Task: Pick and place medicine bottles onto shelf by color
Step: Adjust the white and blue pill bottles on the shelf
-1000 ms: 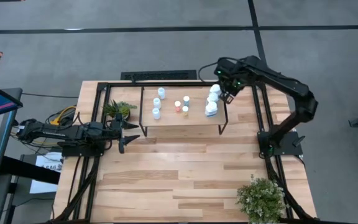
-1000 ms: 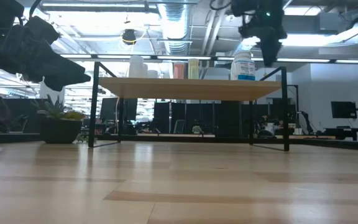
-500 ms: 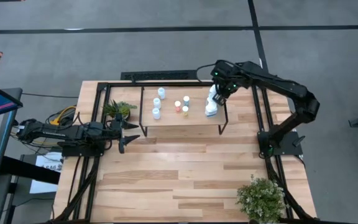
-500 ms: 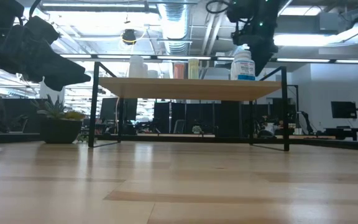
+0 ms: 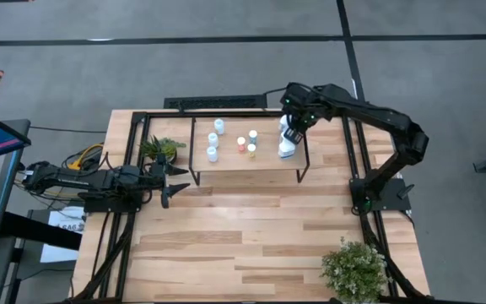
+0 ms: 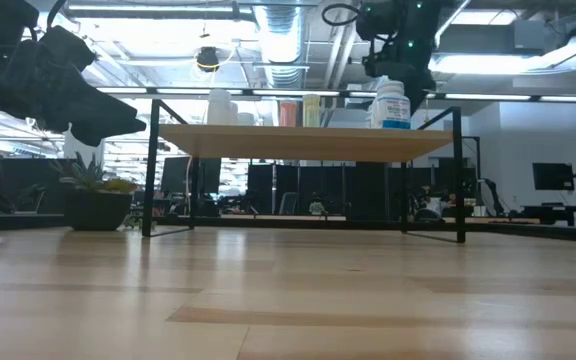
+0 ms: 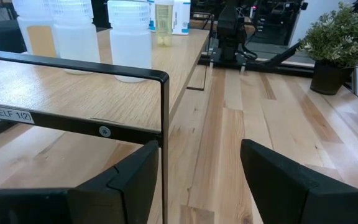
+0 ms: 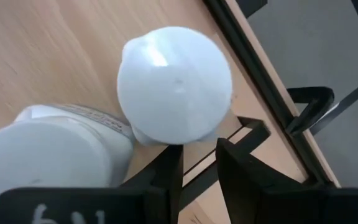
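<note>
While the right tool (image 5: 289,128) is being held nearly shut and empty above the white bottles (image 5: 286,145) at the shelf's (image 5: 251,160) right end, they are being judged light, rigid, slick plastic — best gripped across the cap. The left tool (image 5: 169,180) is being kept open, empty, beside the shelf.

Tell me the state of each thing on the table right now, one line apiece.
shelf: standing on the table, bottles on top.
white bottles: upright at the shelf's right end.
other white bottles: upright, on the shelf's left part.
red, blue and yellow bottles: upright, mid-shelf.
right gripper: shut, hovering over the white bottles, holding nothing.
left gripper: open, empty, left of the shelf.
potted plants: upright on the table.
</note>
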`<action>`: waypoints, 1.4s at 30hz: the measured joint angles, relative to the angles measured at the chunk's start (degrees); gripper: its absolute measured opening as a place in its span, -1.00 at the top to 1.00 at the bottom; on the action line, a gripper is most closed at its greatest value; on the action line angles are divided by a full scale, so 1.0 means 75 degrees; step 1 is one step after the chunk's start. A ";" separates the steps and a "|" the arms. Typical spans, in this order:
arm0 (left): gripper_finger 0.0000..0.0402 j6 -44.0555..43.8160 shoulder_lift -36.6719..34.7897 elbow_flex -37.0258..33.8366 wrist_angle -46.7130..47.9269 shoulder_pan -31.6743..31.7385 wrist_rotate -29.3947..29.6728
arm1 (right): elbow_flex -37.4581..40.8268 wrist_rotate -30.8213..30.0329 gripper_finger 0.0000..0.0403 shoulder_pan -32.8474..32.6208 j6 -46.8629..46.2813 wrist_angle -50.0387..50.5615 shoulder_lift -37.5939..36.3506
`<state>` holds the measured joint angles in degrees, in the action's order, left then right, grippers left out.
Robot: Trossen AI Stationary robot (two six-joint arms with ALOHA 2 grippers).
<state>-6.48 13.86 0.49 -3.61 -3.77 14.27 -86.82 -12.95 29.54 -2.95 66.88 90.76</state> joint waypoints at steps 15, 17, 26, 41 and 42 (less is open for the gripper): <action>-0.07 -0.0032 -0.0002 -0.0001 -0.0001 0.0000 0.0001 | -0.1318 0.0142 0.41 -0.0323 -0.0383 0.2040 -0.0055; -0.07 -0.0011 -0.0001 0.0000 0.0000 0.0001 0.0001 | -0.1325 0.0162 0.41 -0.0466 -0.0370 0.2042 -0.0100; -0.07 0.0172 -0.0001 -0.0001 0.0001 0.0000 0.0000 | -0.0652 0.0157 0.41 -0.0793 -0.0370 0.1928 -0.0090; -0.07 0.0166 -0.0002 0.0000 0.0001 0.0000 0.0000 | -0.0554 0.0149 0.41 -0.0852 -0.0430 0.1209 -0.0090; -0.07 0.0163 -0.0001 0.0000 -0.0001 0.0001 0.0000 | -0.0554 0.0149 0.41 -0.0874 -0.0450 0.1168 -0.0090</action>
<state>-5.26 13.85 0.49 -3.61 -3.76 14.26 -90.98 -11.84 22.98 -6.33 75.64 90.08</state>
